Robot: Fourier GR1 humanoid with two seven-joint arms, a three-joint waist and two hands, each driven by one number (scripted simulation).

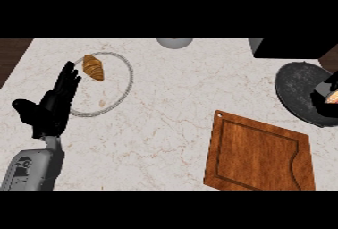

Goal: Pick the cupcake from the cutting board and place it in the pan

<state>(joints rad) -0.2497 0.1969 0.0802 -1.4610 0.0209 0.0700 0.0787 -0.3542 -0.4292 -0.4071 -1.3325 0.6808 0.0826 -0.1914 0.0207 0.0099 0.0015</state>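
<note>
At left, left hand (54, 105) rests open, fingers up.

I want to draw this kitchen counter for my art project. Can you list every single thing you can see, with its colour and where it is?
Counter: one, pale marble with thin brown veins, filling most of the view.
Cutting board: one, reddish-brown wood, lower right, nothing on it.
Pan: one, dark grey, right edge, partly cut off.
Cupcake: one, orange-pink, only a sliver visible over the pan at the right edge.
Plate: one, pale with a grey rim, upper left.
Croissant: one, golden brown, on the plate's upper part.
Grey round object: one, top edge, mostly cut off.
Black box-like object: one, top right corner.
Left hand: one, black, open, fingers straight, over the plate's left side.
Right hand: black, barely visible at right edge.
</note>
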